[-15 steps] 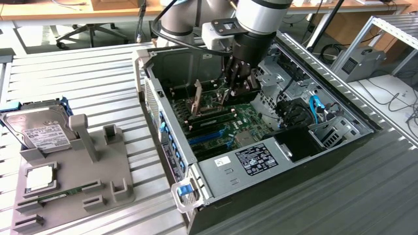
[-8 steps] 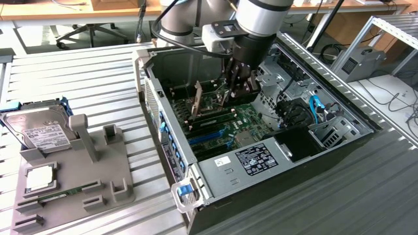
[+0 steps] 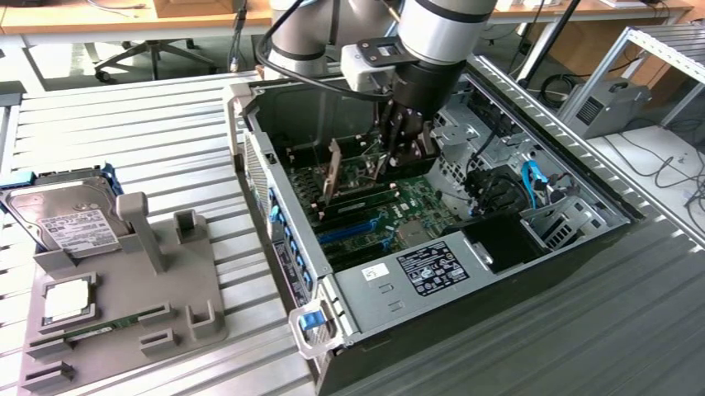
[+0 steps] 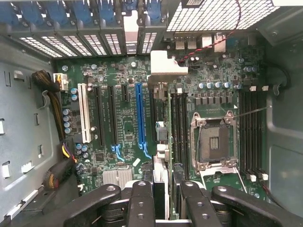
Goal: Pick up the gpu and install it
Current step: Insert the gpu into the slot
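The gpu (image 3: 355, 196) stands on edge inside the open computer case (image 3: 463, 289), low over the green motherboard (image 3: 417, 206). My gripper (image 3: 399, 157) reaches down from above and is shut on the card's top edge. In the wrist view the gpu (image 4: 160, 165) shows edge-on as a thin strip between my black fingers (image 4: 141, 201), with its silver end bracket (image 4: 165, 66) toward the case's slotted rear wall. The card lines up just beside the long blue slot (image 4: 139, 118), between it and the black memory slots (image 4: 177, 127).
An empty processor socket (image 4: 213, 142) and cable bundles (image 4: 57, 165) lie on either side of the card. Drive cages and a blue cable (image 3: 534, 181) crowd the case's far end. At the exterior view's left, a grey fixture (image 3: 165, 280) holds a hard drive (image 3: 66, 219) and a memory stick (image 3: 94, 330).
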{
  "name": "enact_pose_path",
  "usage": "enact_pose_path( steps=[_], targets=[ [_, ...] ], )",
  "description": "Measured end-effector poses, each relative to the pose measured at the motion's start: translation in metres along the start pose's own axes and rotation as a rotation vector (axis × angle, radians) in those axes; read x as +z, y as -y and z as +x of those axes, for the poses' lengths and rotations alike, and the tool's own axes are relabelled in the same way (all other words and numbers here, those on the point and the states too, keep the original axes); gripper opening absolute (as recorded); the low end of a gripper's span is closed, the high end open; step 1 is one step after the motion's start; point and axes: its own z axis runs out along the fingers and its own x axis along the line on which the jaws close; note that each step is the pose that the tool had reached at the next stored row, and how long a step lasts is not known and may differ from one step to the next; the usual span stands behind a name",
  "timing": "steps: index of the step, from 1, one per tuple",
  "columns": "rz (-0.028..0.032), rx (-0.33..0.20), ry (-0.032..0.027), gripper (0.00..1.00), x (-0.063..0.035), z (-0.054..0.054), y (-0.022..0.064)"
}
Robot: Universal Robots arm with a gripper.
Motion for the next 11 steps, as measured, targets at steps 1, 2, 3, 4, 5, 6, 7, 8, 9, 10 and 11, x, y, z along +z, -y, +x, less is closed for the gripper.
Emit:
enact_pose_path(
  steps=[1, 2, 3, 4, 5, 6, 7, 8, 9, 10, 11],
  targets=[
    [0.0, 0.0, 0.0, 0.27, 0.0003, 0.0002, 0.0],
    [0.0, 0.0, -0.0001, 0.27, 0.0006, 0.0005, 0.0],
    [0.0, 0.0, -0.0001, 0.27, 0.0009, 0.0008, 0.0],
    [-0.0001, 0.0, -0.0002, 0.27, 0.0011, 0.001, 0.0],
    [-0.0001, 0.0, -0.0001, 0.27, 0.0015, 0.0013, 0.0],
    [0.0, 0.0, 0.0, 0.27, 0.0018, 0.0015, 0.0],
    [0.0, 0.0, 0.0, 0.27, 0.0021, 0.0017, 0.0],
    [0.0, 0.0, 0.0, 0.27, 0.0023, 0.0019, 0.0],
    [0.0, 0.0, -0.0001, 0.27, 0.0026, 0.0021, 0.0],
    [0.0, 0.0, -0.0001, 0.27, 0.0028, 0.0022, 0.0001],
    [0.0, 0.0, -0.0001, 0.27, 0.0033, 0.0026, 0.0]
  ],
)
